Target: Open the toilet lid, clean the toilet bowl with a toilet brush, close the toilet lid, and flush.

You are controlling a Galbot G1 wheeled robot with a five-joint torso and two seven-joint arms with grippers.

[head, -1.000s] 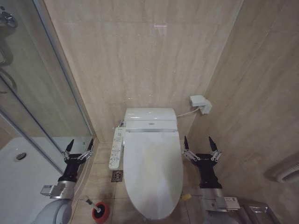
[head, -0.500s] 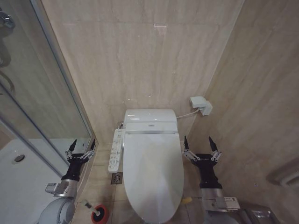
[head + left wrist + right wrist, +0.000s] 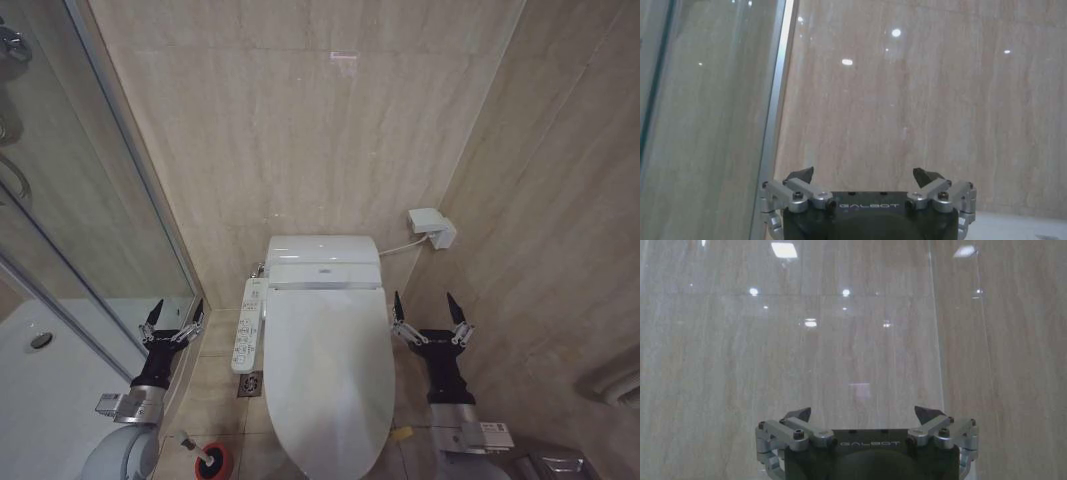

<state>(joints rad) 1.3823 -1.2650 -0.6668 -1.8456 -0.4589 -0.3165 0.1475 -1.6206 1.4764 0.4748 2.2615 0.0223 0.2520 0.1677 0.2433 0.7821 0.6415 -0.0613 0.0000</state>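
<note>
I'm looking down at the toilet lid (image 3: 325,375), a large glossy white oval that is lying flat and shut, so the toilet bowl (image 3: 262,395) is showing me just a thin white edge beneath it. The bowl's long white button panel (image 3: 247,324) is sticking out along its left side. The toilet brush (image 3: 207,459) is standing on the floor tiles left of the bowl, its dark head sitting in a small red cup.

The toilet lid (image 3: 325,385) is glossy white plastic. The wall tiles (image 3: 320,130) are polished beige stone. The left gripper (image 3: 172,321) has bare metal links beside the glass shower panel (image 3: 80,230).
</note>
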